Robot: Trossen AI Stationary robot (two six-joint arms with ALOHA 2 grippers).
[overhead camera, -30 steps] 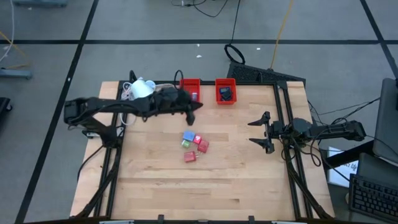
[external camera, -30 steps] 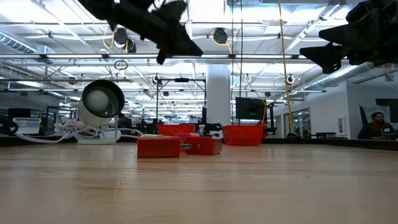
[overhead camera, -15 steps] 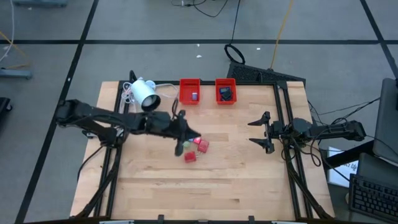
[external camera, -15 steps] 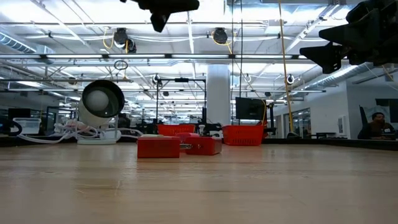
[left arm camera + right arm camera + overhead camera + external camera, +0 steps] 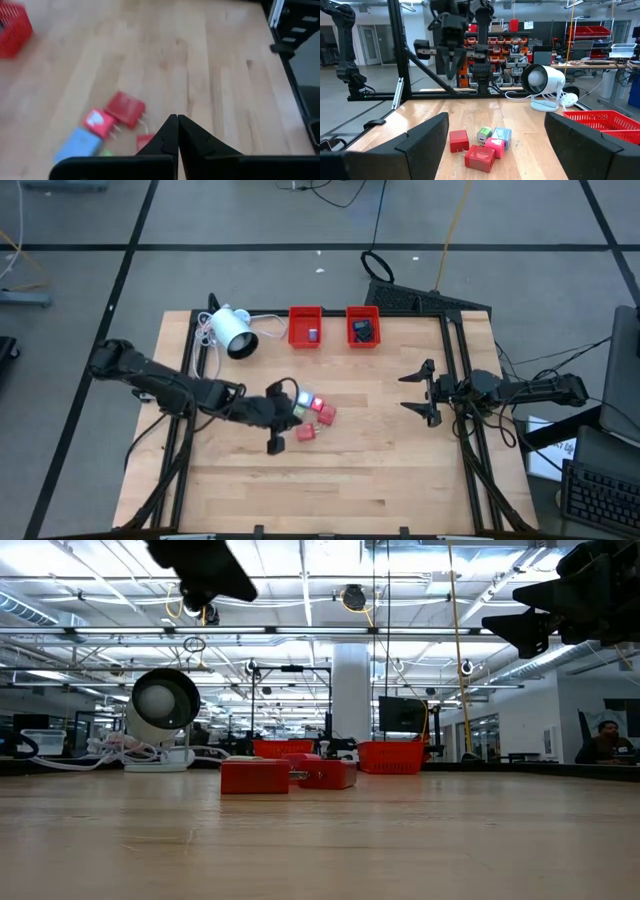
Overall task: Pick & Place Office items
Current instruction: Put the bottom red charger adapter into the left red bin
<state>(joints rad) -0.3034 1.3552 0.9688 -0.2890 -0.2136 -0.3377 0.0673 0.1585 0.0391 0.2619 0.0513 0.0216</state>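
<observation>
Wooden table (image 5: pixel 400 470), closed left pincer (image 5: pixel 275 442) above office items (image 5: pixel 312 416)

You will find no readable text, label, brand, number or sign on anything in these views, counter and room included.
</observation>
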